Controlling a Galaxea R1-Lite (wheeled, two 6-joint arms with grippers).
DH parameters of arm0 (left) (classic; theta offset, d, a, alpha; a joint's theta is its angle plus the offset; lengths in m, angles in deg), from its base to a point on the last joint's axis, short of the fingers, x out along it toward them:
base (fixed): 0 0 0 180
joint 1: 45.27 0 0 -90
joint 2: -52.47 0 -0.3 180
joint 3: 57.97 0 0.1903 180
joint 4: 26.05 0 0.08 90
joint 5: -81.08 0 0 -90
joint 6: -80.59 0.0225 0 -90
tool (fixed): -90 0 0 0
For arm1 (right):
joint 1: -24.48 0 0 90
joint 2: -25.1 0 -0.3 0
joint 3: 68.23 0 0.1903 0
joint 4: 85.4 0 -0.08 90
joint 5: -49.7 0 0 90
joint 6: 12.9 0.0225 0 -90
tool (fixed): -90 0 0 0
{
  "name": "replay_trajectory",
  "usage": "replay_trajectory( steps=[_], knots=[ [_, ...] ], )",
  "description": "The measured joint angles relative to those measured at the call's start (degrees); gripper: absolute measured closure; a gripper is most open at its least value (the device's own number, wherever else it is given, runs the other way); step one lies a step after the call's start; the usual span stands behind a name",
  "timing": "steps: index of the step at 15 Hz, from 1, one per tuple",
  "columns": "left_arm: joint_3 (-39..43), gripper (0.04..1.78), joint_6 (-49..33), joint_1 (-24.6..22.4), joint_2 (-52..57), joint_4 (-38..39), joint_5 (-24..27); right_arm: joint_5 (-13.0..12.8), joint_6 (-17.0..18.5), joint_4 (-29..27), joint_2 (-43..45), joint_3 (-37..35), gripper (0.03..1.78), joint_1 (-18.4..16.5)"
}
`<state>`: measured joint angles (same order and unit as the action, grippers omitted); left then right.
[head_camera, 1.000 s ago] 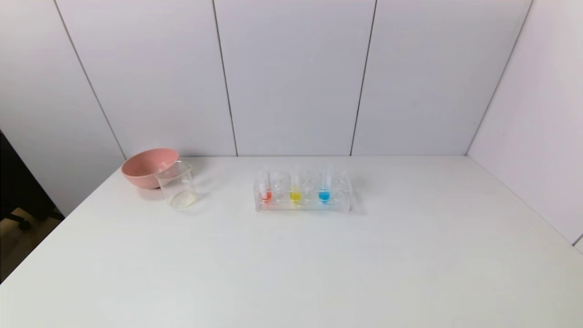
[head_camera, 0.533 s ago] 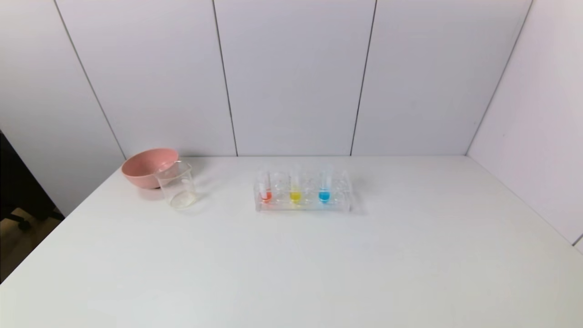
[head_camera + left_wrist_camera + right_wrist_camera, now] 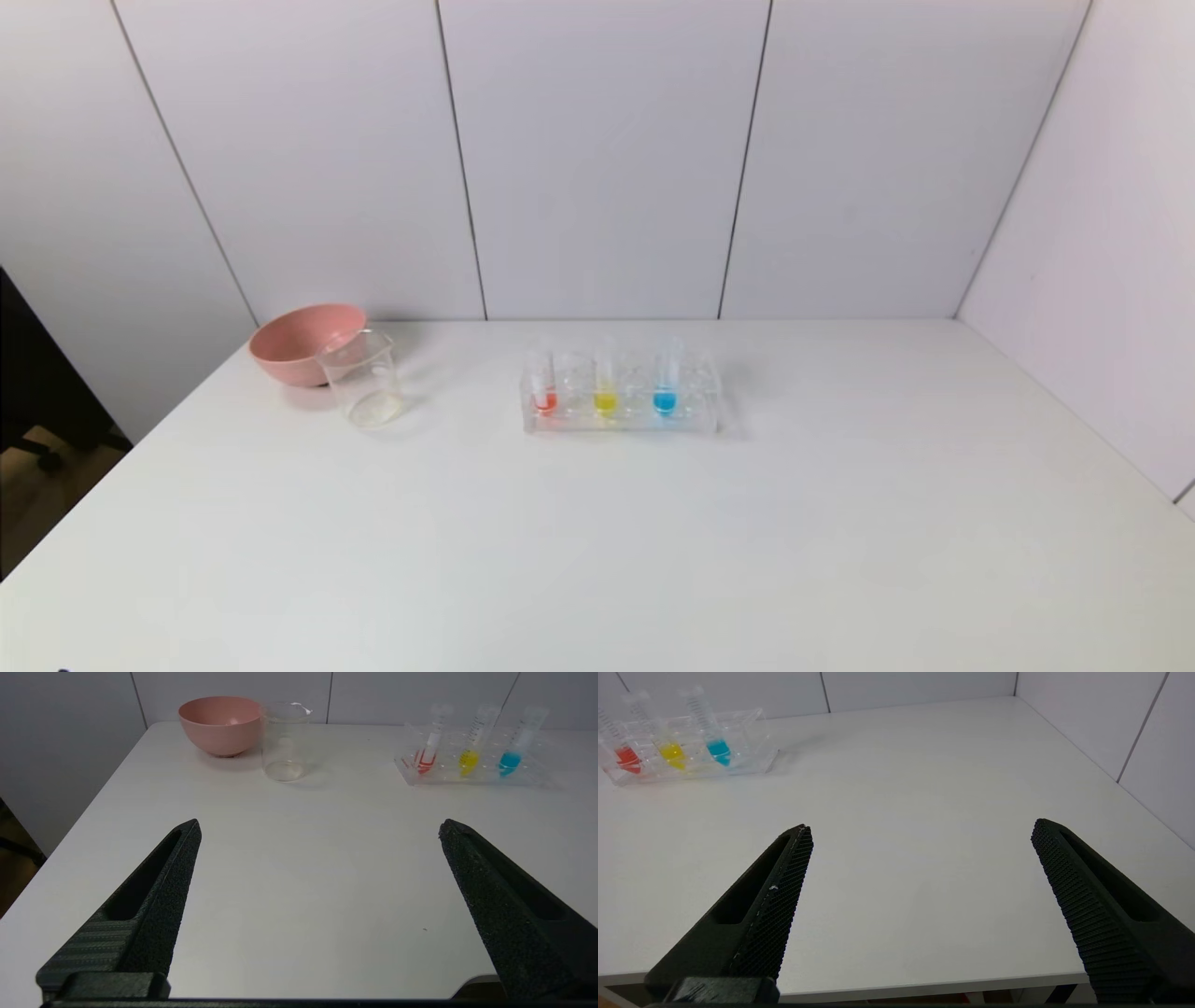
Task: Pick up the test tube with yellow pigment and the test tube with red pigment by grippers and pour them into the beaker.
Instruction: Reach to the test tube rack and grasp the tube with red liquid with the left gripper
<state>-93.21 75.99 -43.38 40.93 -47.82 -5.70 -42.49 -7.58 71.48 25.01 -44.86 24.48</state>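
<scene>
The test tube with red pigment (image 3: 545,387), the test tube with yellow pigment (image 3: 605,387) and a like tube with blue liquid (image 3: 665,385) stand upright in a clear rack (image 3: 695,411) at the table's middle back. The clear beaker (image 3: 362,378) stands to the rack's left. Neither gripper shows in the head view. My left gripper (image 3: 320,828) is open and empty near the table's front edge, facing the beaker (image 3: 284,742) and the tubes (image 3: 472,742). My right gripper (image 3: 920,828) is open and empty over the front edge, the rack (image 3: 756,760) far off.
A pink bowl (image 3: 299,338) sits right behind the beaker at the back left, also in the left wrist view (image 3: 219,724). White walls close the back and right sides of the white table (image 3: 597,541). The table's left edge drops to the floor.
</scene>
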Motion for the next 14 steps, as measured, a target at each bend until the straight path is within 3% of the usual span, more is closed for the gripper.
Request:
replay_trajectory(
  steps=[4,10,12,14],
  knots=[
    [-7.5,0.04,-1.0,4.6,-12.6,1.7,2.0,0.0,0.0,0.0,0.0,0.0,0.1,0.0],
    [-12.2,0.04,-1.0,9.8,-36.2,14.2,11.0,0.0,0.0,0.0,0.0,0.0,0.1,0.0],
    [-14.2,0.04,-1.3,13.8,-43.9,16.7,9.8,0.0,0.0,0.0,0.0,0.0,0.1,0.0],
    [-16.3,0.04,-3.5,21.2,-51.2,18.0,3.9,0.0,0.0,0.0,0.0,0.0,0.1,0.0]
  ],
)
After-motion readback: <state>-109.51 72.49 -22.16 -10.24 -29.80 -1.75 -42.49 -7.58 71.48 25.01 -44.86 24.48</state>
